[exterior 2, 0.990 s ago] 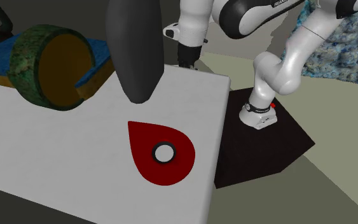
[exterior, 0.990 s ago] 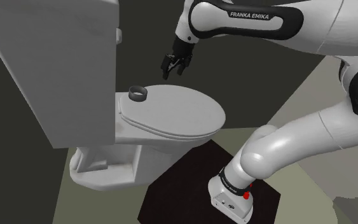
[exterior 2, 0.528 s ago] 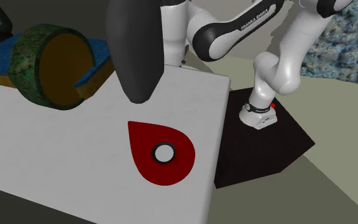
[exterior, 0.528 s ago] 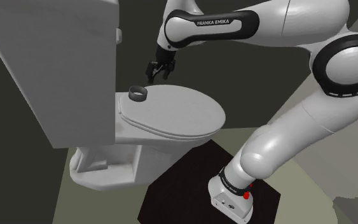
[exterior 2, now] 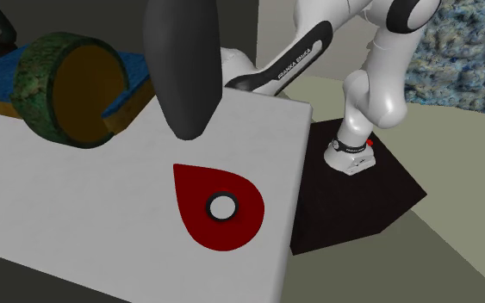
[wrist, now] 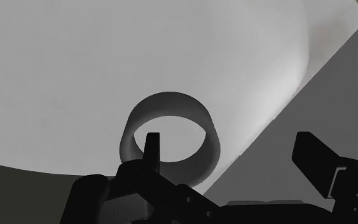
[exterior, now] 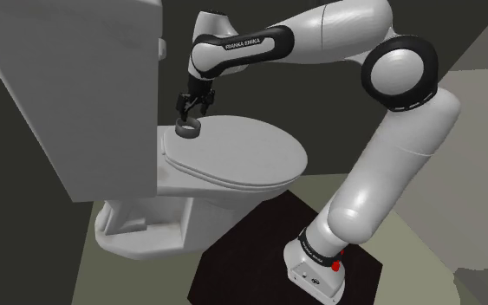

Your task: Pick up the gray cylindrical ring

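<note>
Since the earlier shoulder frames the arm has swung further toward the tank, and the tool [exterior: 190, 112] has come down from well above the toilet lid [exterior: 250, 154] to just over the ring [exterior: 187, 128].

Position of the work piece: the grey ring stands upright, bore upward, on the closed lid, at its back edge close to the tank [exterior: 77, 87].

State of the tool: fingers [wrist: 151, 148] spread wide, nothing between them gripped, no contact with the ring evident.

Finding: in the wrist view the ring is not centred in the tool. One finger lines up over the bore or near wall of the ring; the other stands well to the side, toward the slanted grey face taken to be the tank.

Risks, as judged:
- A straight descent may set the nearer finger on the rim rather than beside it, tipping the ring or pushing it across the lid.
- The lid appears smooth and domed; a nudged ring may slide or roll off.
- The outer finger may strike the tank before closing.
- Closing off-centre may drag the ring sideways and give a weak grip on one wall.
</note>
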`<state>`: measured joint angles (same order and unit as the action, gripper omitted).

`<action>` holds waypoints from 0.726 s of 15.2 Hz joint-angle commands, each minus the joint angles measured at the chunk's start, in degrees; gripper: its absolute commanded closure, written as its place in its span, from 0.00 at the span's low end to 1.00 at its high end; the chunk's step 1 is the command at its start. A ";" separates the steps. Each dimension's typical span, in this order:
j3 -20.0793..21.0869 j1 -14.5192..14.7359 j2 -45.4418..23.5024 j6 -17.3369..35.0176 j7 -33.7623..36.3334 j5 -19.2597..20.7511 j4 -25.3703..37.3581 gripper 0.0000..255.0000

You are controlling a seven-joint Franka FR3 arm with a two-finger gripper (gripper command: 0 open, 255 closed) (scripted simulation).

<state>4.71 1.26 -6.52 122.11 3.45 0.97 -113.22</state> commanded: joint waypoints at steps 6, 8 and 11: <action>0.08 0.58 -12.54 2.16 0.22 0.93 9.27 0.00; 0.05 0.60 -13.22 3.48 0.28 1.01 8.63 0.00; -0.01 0.64 -14.34 5.41 0.36 1.14 7.81 0.00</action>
<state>4.71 1.83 -20.35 127.05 3.70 2.06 -105.48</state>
